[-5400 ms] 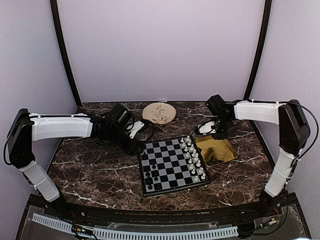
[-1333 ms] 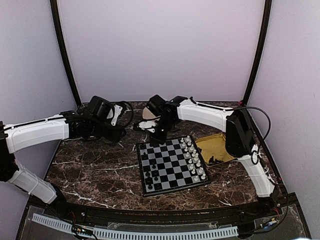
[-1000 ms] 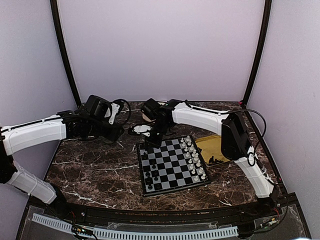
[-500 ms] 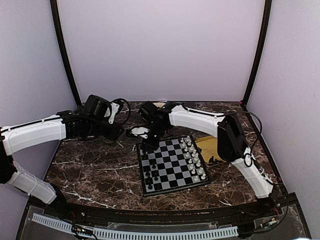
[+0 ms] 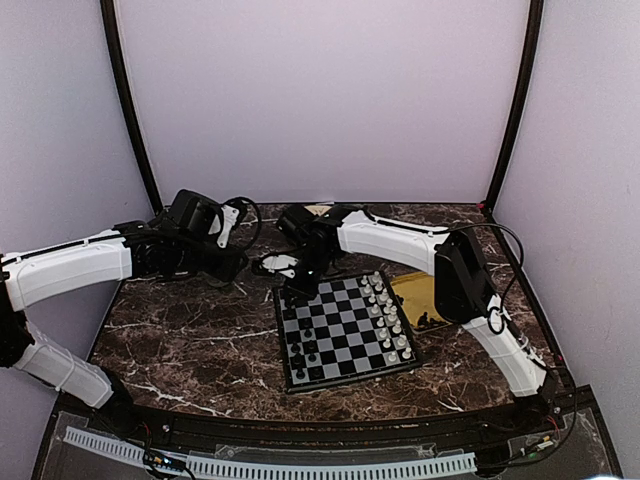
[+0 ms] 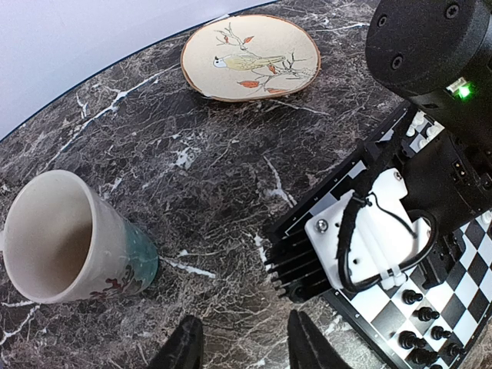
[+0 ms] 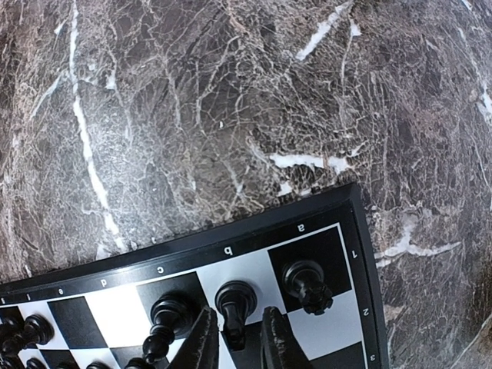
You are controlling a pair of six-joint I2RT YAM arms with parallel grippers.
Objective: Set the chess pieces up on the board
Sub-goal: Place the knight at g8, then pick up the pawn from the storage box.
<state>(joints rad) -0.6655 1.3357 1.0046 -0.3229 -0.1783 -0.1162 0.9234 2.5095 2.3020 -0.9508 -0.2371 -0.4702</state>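
Black chess piece (image 7: 234,301) stands on the board's (image 7: 192,247) edge row; right end effector (image 7: 237,327) now parted around it, ready to pick it up.

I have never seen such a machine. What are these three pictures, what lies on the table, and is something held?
Two robot arms, each ending in a two-finger gripper. The wide picture comes from a fixed camera above; the others from a camera on each wrist. On the marble table: a chessboard, a yellow tray, a painted plate, a cup. The left gripper is open, empty. The right gripper straddles a black piece on the chessboard; whether it pinches it is unclear.
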